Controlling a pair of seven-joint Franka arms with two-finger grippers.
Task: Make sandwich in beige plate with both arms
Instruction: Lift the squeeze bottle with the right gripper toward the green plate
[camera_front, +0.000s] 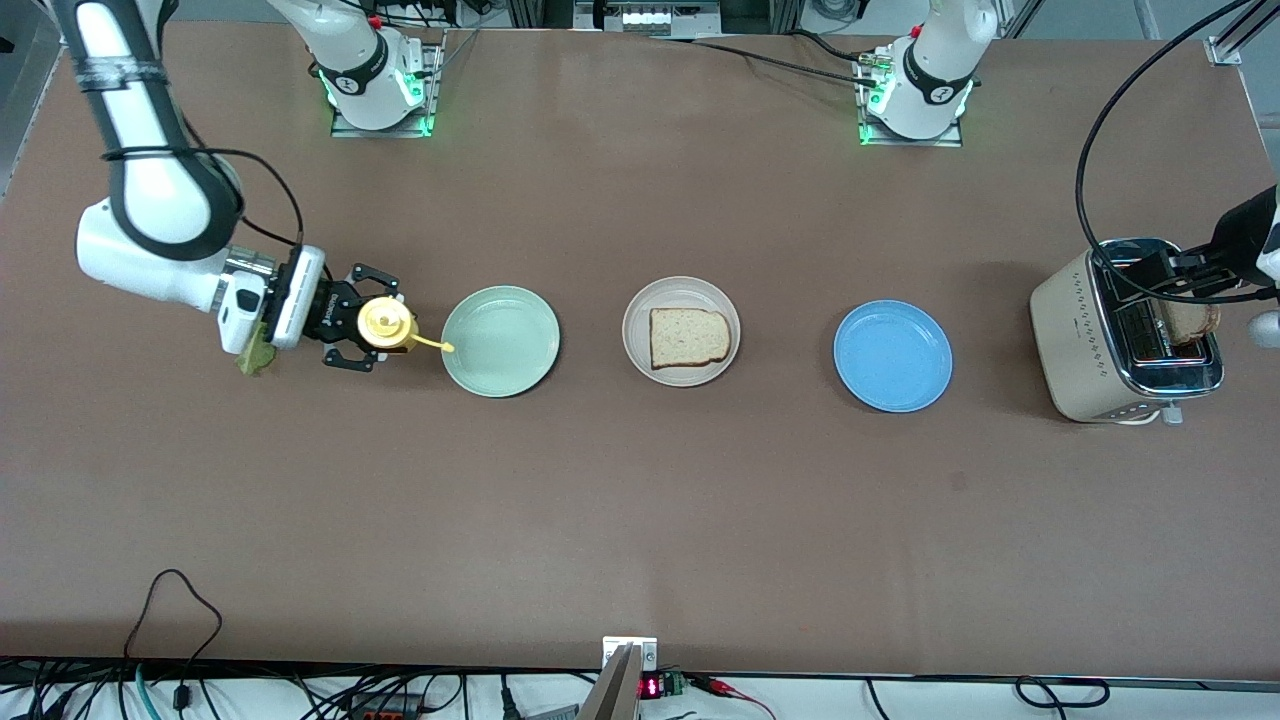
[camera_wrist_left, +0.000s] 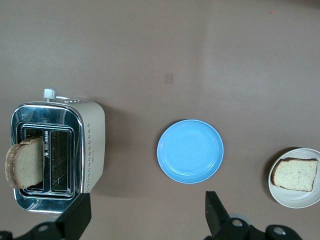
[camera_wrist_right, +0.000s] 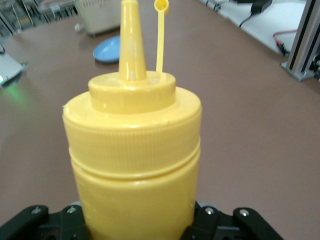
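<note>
The beige plate (camera_front: 640, 300) (camera_wrist_left: 300, 201) lies mid-table with one toast slice (camera_front: 688, 337) (camera_wrist_left: 295, 174) flat on it. A second toast slice (camera_front: 1190, 322) (camera_wrist_left: 24, 162) sticks out of a toaster slot. My left gripper (camera_front: 1150, 275) (camera_wrist_left: 145, 220) hangs open over the toaster with nothing between its fingers. My right gripper (camera_front: 376, 321) (camera_wrist_right: 137, 225) is shut on an upright yellow squeeze bottle (camera_front: 392, 325) (camera_wrist_right: 135, 150) beside the mint green plate (camera_front: 500, 340). A green lettuce leaf (camera_front: 255, 358) lies partly hidden under the right wrist.
The cream and chrome toaster (camera_front: 1090, 340) (camera_wrist_left: 90, 145) stands at the left arm's end of the table. A blue plate (camera_front: 892, 356) (camera_wrist_left: 190, 150) (camera_wrist_right: 107, 50) lies between it and the beige plate. The bottle's tethered cap (camera_front: 447, 347) reaches over the green plate's rim.
</note>
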